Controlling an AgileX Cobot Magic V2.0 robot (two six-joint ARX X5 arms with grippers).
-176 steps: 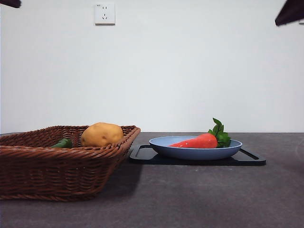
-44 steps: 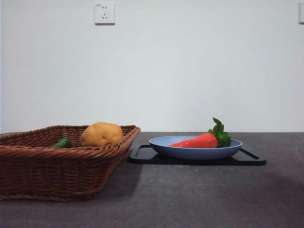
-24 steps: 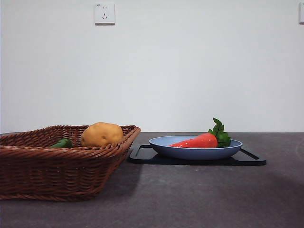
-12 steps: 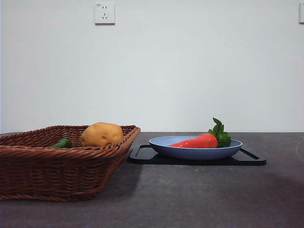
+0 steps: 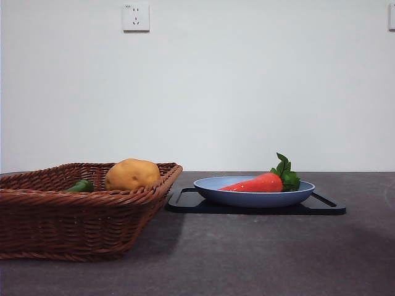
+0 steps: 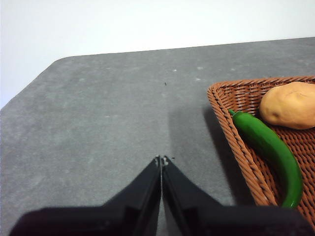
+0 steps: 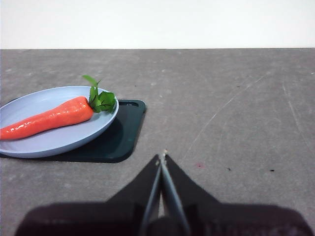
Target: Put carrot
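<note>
The red-orange carrot [image 5: 256, 183] with green leaves lies on a light blue plate [image 5: 213, 188], which rests on a black tray [image 5: 185, 200]. The right wrist view shows the carrot [image 7: 49, 118] on that plate [image 7: 54, 142], off to one side of my right gripper [image 7: 162, 158], which is shut and holds nothing. My left gripper [image 6: 161, 161] is shut and empty over bare table, beside the wicker basket [image 6: 231, 132]. Neither gripper shows in the front view.
The brown wicker basket [image 5: 74, 222] stands at the left, holding a yellow-brown potato [image 5: 131, 174] and a green pepper [image 5: 81, 185]. In the left wrist view the potato [image 6: 289, 104] and pepper [image 6: 270, 150] lie inside it. A wall socket [image 5: 136, 17] sits on the white wall.
The two black arm tips seen at the top corners 7.2 s ago have left the front view. Nothing on the table has moved.
</note>
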